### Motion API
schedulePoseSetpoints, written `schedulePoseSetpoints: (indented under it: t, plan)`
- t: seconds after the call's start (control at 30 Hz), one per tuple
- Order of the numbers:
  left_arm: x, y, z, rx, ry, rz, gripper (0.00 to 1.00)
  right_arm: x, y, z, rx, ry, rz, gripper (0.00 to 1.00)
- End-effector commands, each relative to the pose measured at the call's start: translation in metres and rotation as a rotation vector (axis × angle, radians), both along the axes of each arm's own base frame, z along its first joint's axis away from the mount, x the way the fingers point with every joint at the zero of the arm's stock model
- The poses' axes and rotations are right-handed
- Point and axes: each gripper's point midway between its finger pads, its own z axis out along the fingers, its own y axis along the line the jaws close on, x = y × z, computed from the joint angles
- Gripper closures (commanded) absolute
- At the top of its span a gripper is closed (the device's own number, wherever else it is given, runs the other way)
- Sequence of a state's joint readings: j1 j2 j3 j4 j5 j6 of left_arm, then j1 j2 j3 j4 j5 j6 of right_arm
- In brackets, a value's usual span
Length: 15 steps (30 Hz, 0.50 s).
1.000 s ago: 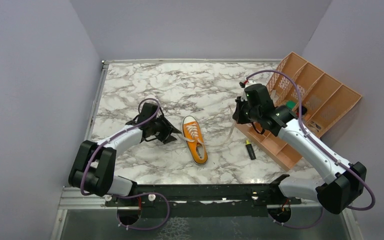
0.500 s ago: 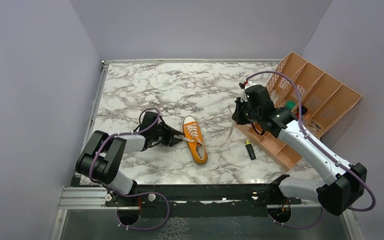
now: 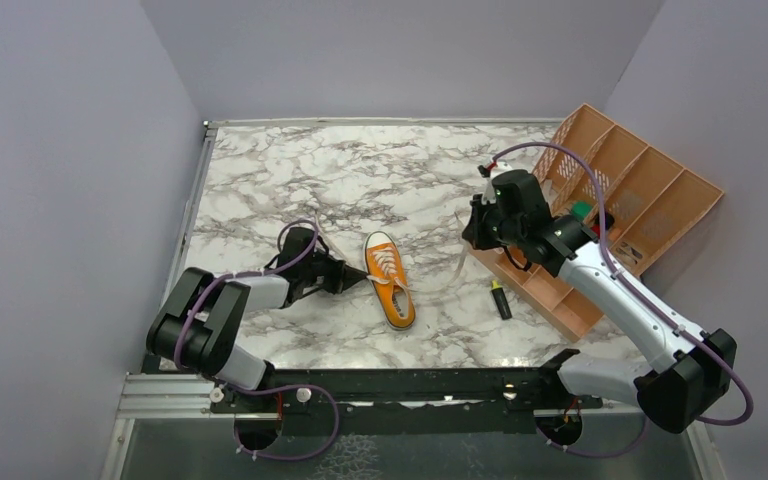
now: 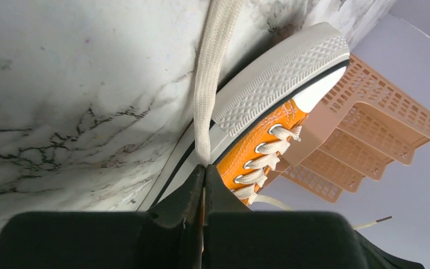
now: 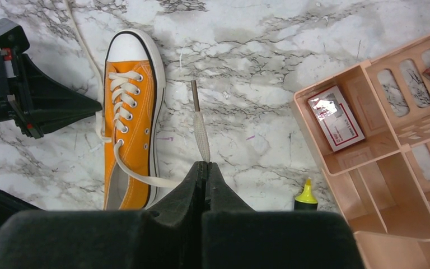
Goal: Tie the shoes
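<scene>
The orange sneaker [image 3: 390,281] with white toe cap and white laces lies on the marble table, toe toward the back. My left gripper [image 3: 353,274] is low at its left side, shut on one white lace end [image 4: 207,95] that runs across the table past the toe. My right gripper [image 3: 470,235] is raised to the shoe's right, shut on the other lace end [image 5: 201,129], whose tip hangs out past the fingertips. That lace [image 3: 458,268] trails from the shoe's heel opening [image 5: 120,188] up to the right gripper.
A tan plastic organiser tray [image 3: 628,215] stands tilted at the right, holding a small red and white box [image 5: 336,119]. A yellow-capped marker [image 3: 500,298] lies on the table beside it. Grey walls close in the left, back and right.
My left arm has swung lower and closer to the shoe, its gripper moving in against the shoe's left side with the lace. The right gripper has barely moved.
</scene>
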<state>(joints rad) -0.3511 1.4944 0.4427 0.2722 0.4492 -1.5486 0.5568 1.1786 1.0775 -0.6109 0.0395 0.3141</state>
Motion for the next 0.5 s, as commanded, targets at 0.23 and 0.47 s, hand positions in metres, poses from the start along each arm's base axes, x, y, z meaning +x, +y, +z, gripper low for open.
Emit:
schedulePoseSetpoints:
  t: [0.23, 0.47]
  plan:
    - [-0.016, -0.024, 0.034, -0.07, -0.062, -0.122, 1.0, 0.006, 0.041, 0.022, 0.219, 0.036, 0.029, 0.99]
    - [-0.026, -0.033, 0.052, -0.083, -0.144, -0.185, 1.0, 0.037, 0.082, 0.052, 0.417, 0.084, 0.015, 0.99]
